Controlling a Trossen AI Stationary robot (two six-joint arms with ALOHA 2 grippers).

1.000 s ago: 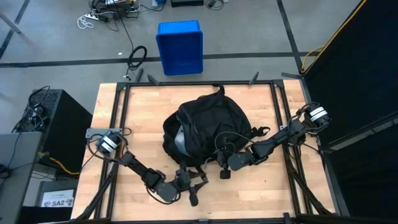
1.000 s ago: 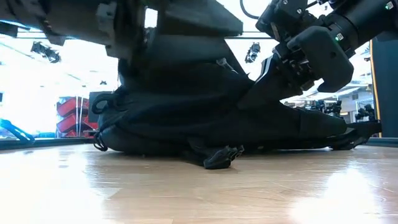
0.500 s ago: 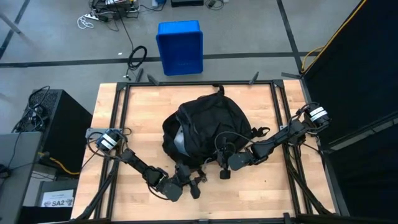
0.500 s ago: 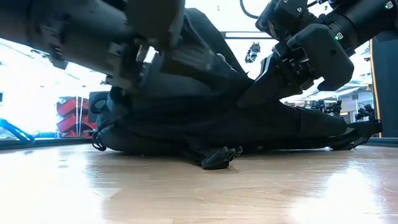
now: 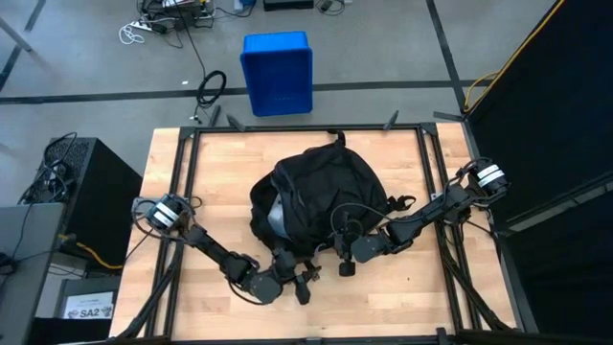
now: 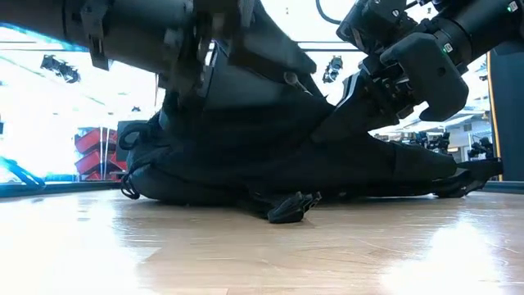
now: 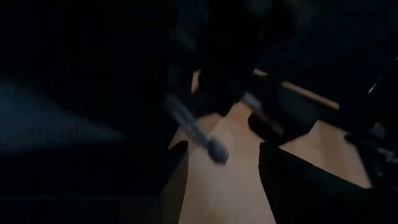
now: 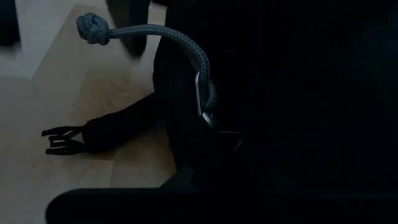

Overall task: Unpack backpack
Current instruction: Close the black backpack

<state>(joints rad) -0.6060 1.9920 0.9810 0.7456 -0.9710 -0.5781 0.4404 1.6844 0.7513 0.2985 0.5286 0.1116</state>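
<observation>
The black backpack (image 5: 316,201) lies flat on the middle of the wooden table, its bulk resting on the boards (image 6: 246,176). My right gripper (image 5: 343,261) is at its near right side, shut on the fabric. A grey cord pull with a knotted end (image 8: 93,28) hangs from a metal zipper tab (image 8: 202,102) just ahead of it. My left gripper (image 5: 297,283) stands open at the backpack's near edge, with bare wood and a blurred cord pull (image 7: 199,134) showing ahead of its fingers (image 7: 174,180). My right gripper holds the backpack's fabric beside the zipper tab (image 8: 186,155), on the side nearest the table's front. It comes slanting down from the right. The fabric rises in a taut ridge (image 6: 336,115) to the fingers while the rest stays on the table. Darkness hides the pinch itself.
A loose strap with a black buckle (image 6: 291,206) lies on the wood in front of the backpack. A blue plastic bin (image 5: 277,72) stands on the floor beyond the far edge. Bare wood lies to the backpack's left (image 5: 206,192) and near the front edge.
My left gripper has moved a little toward the backpack's near edge and has rolled about its own axis. The backpack and my right gripper have kept still.
</observation>
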